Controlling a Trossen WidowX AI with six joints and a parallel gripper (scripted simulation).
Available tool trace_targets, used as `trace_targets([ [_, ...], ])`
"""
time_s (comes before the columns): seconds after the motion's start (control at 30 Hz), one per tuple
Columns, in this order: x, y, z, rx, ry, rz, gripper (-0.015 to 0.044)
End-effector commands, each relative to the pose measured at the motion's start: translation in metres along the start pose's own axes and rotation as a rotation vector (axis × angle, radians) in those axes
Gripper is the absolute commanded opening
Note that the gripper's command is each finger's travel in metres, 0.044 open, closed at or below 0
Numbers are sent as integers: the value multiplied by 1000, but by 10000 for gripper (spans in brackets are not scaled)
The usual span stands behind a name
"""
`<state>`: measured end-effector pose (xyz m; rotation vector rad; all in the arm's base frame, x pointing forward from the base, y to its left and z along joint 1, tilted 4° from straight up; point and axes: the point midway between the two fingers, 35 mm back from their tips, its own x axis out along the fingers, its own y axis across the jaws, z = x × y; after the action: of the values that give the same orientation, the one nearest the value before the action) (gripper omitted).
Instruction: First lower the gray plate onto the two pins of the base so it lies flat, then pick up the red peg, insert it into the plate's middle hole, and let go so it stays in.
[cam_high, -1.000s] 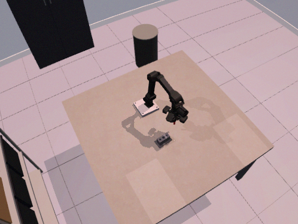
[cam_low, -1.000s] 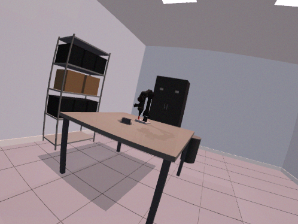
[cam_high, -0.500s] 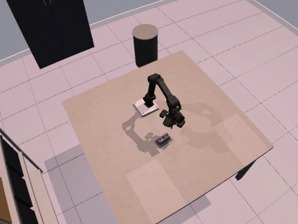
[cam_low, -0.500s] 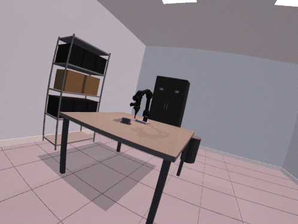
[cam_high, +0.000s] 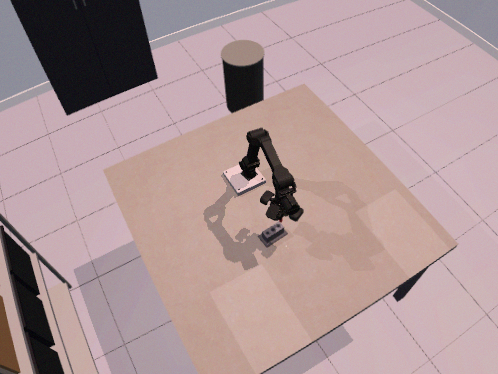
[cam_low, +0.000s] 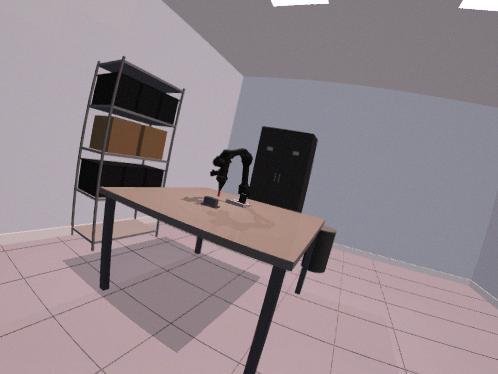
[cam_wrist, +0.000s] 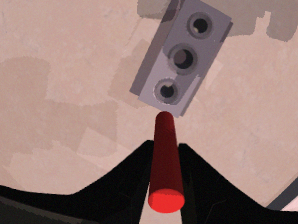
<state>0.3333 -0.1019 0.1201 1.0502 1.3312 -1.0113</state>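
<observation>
My gripper (cam_high: 281, 216) (cam_low: 220, 189) (cam_wrist: 165, 148) is shut on the red peg (cam_high: 281, 220) (cam_low: 219, 194) (cam_wrist: 166, 165). The peg points down, its lower end above the table, beside one end of the gray plate in the wrist view. The gray plate (cam_wrist: 210, 45) lies on the base (cam_high: 268, 243) and looks flat. It has three round holes in a row. The middle hole (cam_wrist: 183, 59) is the largest and has no peg in it. The outer holes are dark with a small light spot; the pins in them are not clear.
The table (cam_high: 180, 160) (cam_low: 175, 205) carries the arm's white mounting plate (cam_high: 240, 186) behind the gray block. Shadows of the arm fall around the base. A dark bin (cam_high: 243, 80), a black cabinet (cam_low: 282, 170) and a shelf rack (cam_low: 115, 110) stand off the table.
</observation>
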Motion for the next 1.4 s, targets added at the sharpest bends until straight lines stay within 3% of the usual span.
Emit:
trace_targets([
  [0.0,4,-2,13,-8,7,-15,0],
  [0.37,6,-8,45,-19,13,-18,0],
  [1.37,6,-8,45,-20,13,-18,0],
])
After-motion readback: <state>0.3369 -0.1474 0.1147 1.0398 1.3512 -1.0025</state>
